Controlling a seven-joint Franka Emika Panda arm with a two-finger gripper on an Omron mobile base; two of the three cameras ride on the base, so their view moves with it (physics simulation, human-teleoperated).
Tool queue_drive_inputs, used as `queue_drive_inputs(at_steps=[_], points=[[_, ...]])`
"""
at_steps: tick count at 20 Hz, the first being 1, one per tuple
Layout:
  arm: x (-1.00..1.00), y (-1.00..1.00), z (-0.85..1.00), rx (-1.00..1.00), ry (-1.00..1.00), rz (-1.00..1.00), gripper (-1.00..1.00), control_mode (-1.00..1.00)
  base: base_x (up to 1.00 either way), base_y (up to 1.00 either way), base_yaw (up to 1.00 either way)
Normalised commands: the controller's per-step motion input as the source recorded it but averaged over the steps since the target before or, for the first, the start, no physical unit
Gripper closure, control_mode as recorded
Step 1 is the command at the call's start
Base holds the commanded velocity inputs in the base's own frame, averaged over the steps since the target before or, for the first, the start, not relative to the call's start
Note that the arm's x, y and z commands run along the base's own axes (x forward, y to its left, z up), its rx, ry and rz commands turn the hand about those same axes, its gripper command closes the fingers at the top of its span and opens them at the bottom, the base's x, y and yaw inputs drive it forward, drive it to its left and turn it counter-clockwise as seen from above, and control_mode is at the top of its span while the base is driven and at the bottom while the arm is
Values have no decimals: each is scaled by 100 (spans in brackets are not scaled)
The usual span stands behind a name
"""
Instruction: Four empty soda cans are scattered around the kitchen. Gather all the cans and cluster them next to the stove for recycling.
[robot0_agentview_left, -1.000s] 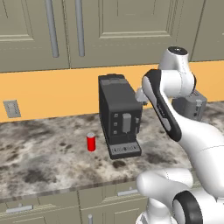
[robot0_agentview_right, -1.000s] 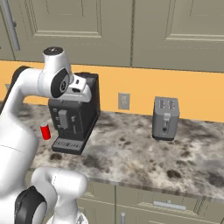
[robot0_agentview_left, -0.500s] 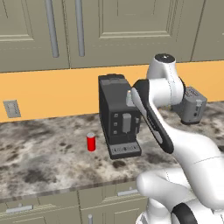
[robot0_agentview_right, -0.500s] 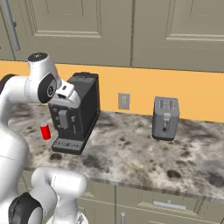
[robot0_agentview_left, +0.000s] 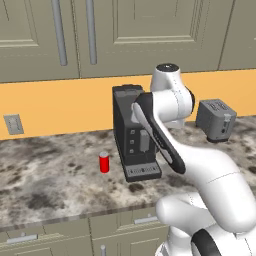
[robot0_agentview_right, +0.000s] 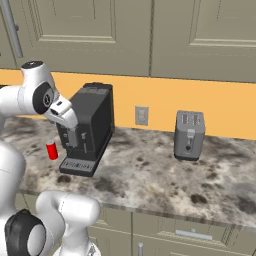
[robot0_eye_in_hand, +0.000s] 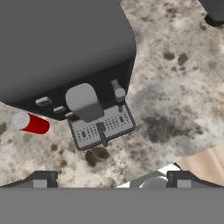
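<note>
With jaws spread wide and empty, gripper (robot0_eye_in_hand: 109, 177) high above the coffee machine (robot0_eye_in_hand: 65, 52); red soda can (robot0_eye_in_hand: 30, 123) upright on the counter (robot0_eye_in_hand: 175, 87), lower left of the hand, just beside the machine; best to swing left, descend straight, then close around the can's middle.

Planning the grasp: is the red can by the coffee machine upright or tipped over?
Upright. The red can stands on its base on the counter left of the coffee machine, silvery top facing up, clear of the machine.

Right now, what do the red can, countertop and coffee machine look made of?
Red can: probably painted metal, silvery top. Countertop: polished stone, mottled grey-brown speckle. Coffee machine: likely matte black plastic, flat and without gloss; its drip grille looks grey, metal or plastic.
</note>
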Motion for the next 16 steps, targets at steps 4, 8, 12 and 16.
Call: queue_drive_inputs(at_steps=[4, 8, 12, 16], points=[[4, 36, -9, 3, 6, -24, -100, -100, 0, 0, 0], [5, 38, -7, 0, 0, -24, -100, -100, 0, 0, 0], [9, 41, -11, 3, 4, -22, -100, -100, 0, 0, 0], [9, 44, -21, 0, 0, -14, -100, -100, 0, 0, 0]])
